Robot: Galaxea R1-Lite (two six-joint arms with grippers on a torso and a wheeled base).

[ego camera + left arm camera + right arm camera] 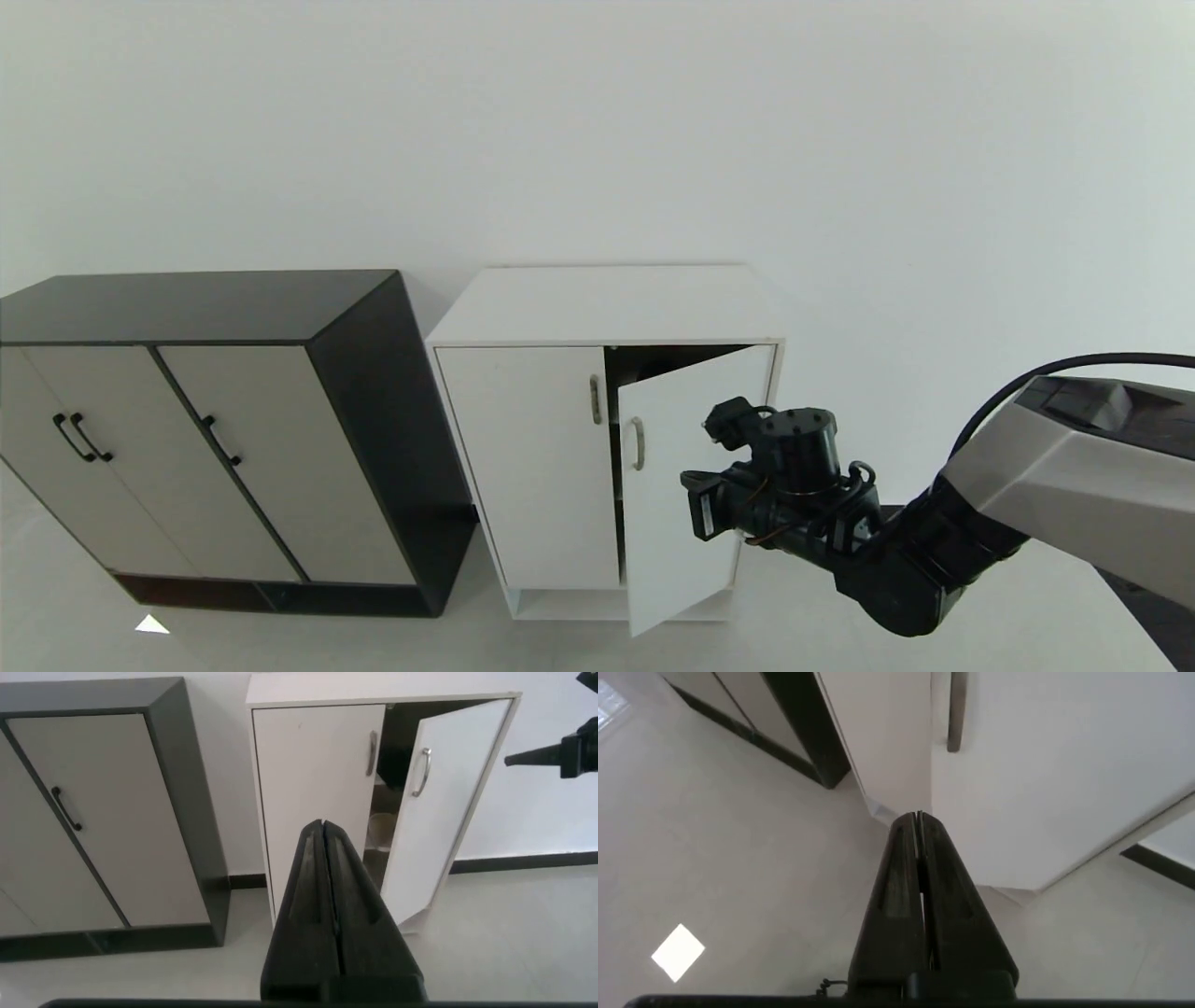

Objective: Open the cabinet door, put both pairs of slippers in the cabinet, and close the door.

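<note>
I see the white cabinet with its right-hand door ajar. My right gripper sits near the door, jaws pressed together. My left gripper is well back, jaws also together.

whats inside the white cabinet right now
Through the gap beside the half-open right door, the white cabinet shows a dark interior with a pale shape inside, too unclear to name. The shut left door and the right door cover the rest.
</note>
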